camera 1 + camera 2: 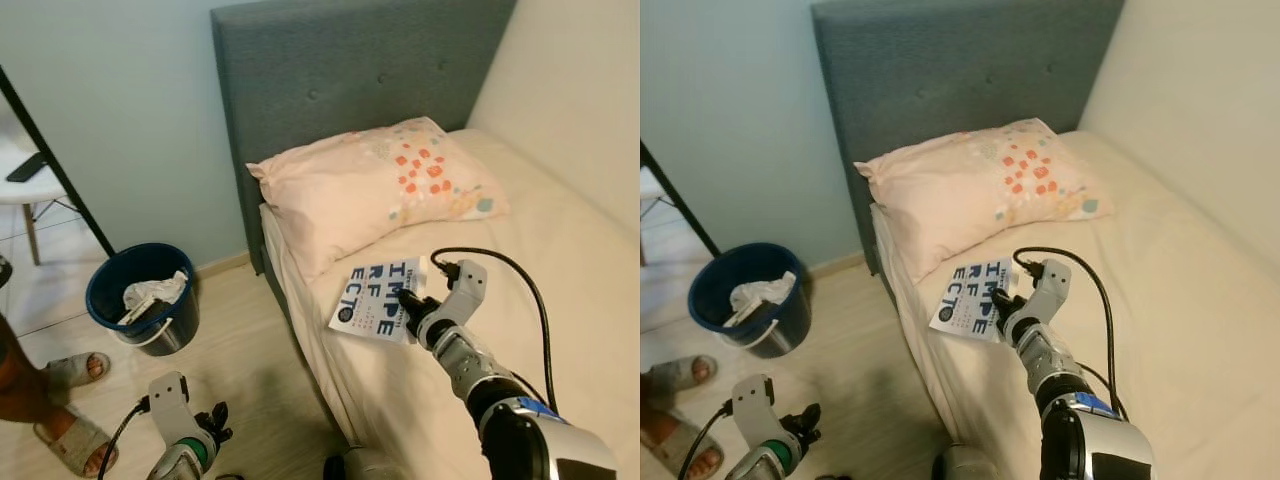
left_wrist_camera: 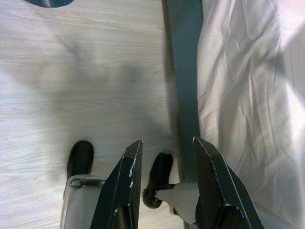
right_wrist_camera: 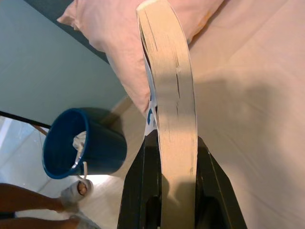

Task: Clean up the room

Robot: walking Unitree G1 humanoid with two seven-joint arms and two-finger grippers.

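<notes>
A white book (image 1: 378,297) with blue letters on its cover is held just above the bed (image 1: 560,270), near the mattress edge below the pillow. My right gripper (image 1: 408,300) is shut on the book's right side; in the right wrist view the page edges (image 3: 172,109) sit clamped between the two black fingers (image 3: 142,186). My left gripper (image 1: 216,418) hangs low over the wooden floor beside the bed, its fingers (image 2: 123,183) apart with nothing between them.
A pink patterned pillow (image 1: 375,185) leans at the grey headboard (image 1: 340,80). A blue bucket (image 1: 140,295) with crumpled paper stands on the floor left of the bed. A person's sandalled feet (image 1: 70,405) are at the far left. A black stand leg (image 1: 55,165) slants nearby.
</notes>
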